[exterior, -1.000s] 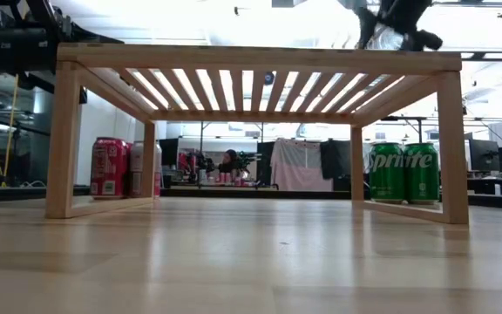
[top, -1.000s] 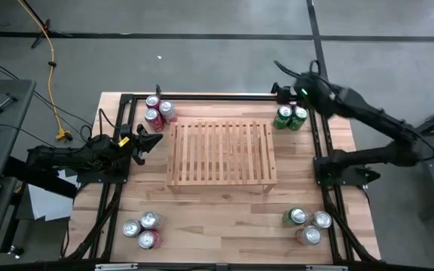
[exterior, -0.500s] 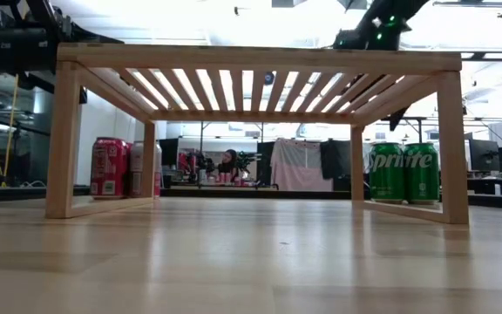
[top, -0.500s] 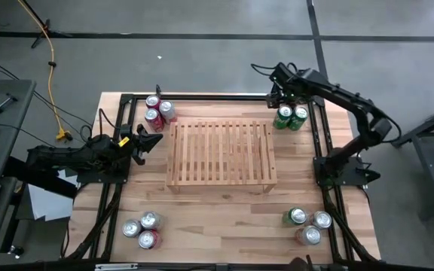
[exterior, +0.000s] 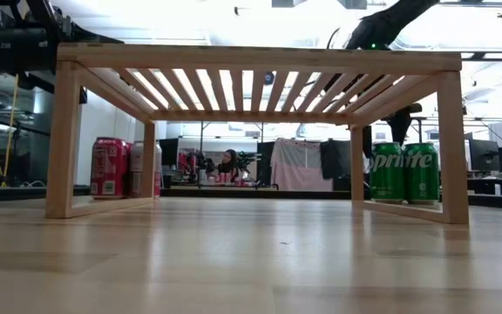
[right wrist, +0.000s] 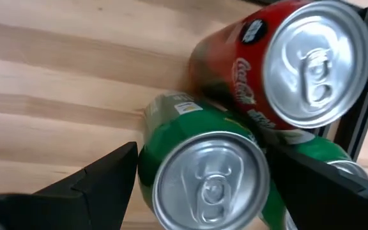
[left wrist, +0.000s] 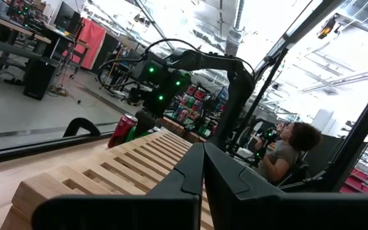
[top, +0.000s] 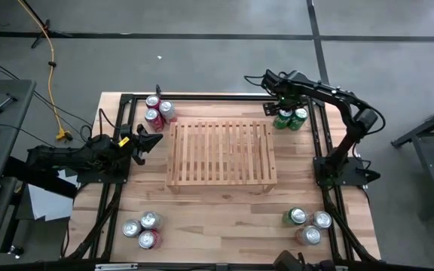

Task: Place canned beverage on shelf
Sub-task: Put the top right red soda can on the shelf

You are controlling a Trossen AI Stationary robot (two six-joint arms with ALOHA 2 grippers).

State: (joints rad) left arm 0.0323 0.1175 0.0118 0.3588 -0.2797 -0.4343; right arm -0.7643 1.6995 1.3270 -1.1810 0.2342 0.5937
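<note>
Right gripper (right wrist: 197, 185) fingers astride green can (right wrist: 206, 172), red can (right wrist: 280, 64) seemingly touching

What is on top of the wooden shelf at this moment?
No can stands on the shelf: its slats are bare in the high view. The open right gripper hangs beside it over the green cans, partly hiding them.

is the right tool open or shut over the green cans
Open: in the right wrist view the right tool has its two fingers spread either side of a green can, not yet closed on it.
</note>
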